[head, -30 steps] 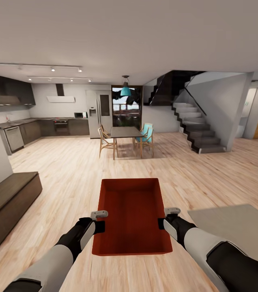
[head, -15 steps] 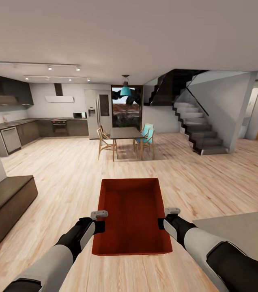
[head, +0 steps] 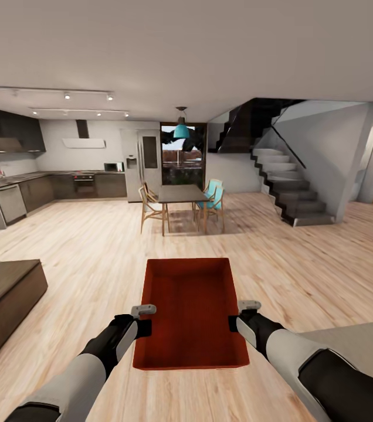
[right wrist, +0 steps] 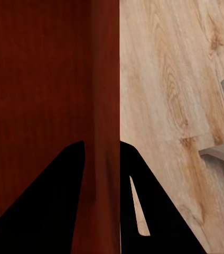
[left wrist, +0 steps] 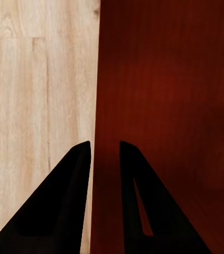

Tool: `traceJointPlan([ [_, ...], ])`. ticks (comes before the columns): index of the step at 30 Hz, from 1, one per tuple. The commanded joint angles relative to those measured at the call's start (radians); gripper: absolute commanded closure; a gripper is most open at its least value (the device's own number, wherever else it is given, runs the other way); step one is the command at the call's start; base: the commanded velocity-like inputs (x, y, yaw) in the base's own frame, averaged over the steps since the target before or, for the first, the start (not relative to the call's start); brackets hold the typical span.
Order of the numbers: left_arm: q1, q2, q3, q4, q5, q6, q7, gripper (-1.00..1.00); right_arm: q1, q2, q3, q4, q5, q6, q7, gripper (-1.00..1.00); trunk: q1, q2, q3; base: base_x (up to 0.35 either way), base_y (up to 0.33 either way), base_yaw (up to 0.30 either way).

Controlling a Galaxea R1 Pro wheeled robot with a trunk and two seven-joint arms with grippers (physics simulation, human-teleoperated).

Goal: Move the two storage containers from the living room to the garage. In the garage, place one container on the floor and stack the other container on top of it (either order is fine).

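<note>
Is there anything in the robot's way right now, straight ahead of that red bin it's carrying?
Nothing close. The storage container is clamped by the left gripper and right gripper over bare wood floor. Farther ahead a dining table with chairs stands in line. No garage is in sight.

Both your arms reach forward and inward from the lower corners of the head view, grey forearms running into black wrists, at about the same height. Your left gripper (head: 145, 319) has its jaws closed across the left wall of the storage container (head: 190, 310): one dark finger (left wrist: 64, 206) sits outside the wall, the other inside. Your right gripper (head: 236, 316) mirrors it, jaws pinching the right wall between both fingers (right wrist: 54, 206).
</note>
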Motion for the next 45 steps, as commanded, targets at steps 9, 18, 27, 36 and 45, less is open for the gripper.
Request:
traceJointPlan([
  [9,0.0,0.004,-0.015,0.0,-0.018,0.009,0.015,1.0,-0.001,-0.001,0.034,-0.004,0.0,0.006,-0.009,1.0,0.001,-0.002,-0.002,0.322,0.0,0.0],
  [18,0.0,0.004,-0.015,0.0,-0.018,0.009,0.014,1.0,-0.001,0.0,0.034,-0.004,0.0,0.006,-0.009,1.0,0.001,-0.002,-0.002,0.322,0.0,0.0],
  [27,0.0,0.004,-0.015,0.0,-0.018,0.009,0.015,1.0,-0.001,0.001,0.034,-0.005,0.0,0.006,-0.01,1.0,0.001,-0.002,-0.002,0.322,0.0,0.0],
  [36,0.0,0.004,-0.015,0.0,-0.018,0.009,0.015,1.0,-0.001,0.001,0.034,-0.005,0.0,0.006,-0.01,1.0,0.001,-0.002,-0.002,0.322,0.0,0.0],
  [45,0.0,0.004,-0.015,0.002,-0.015,0.009,0.013,1.0,-0.001,0.001,0.034,-0.005,0.0,0.006,-0.01,1.0,0.001,-0.002,-0.002,0.322,0.0,0.0],
])
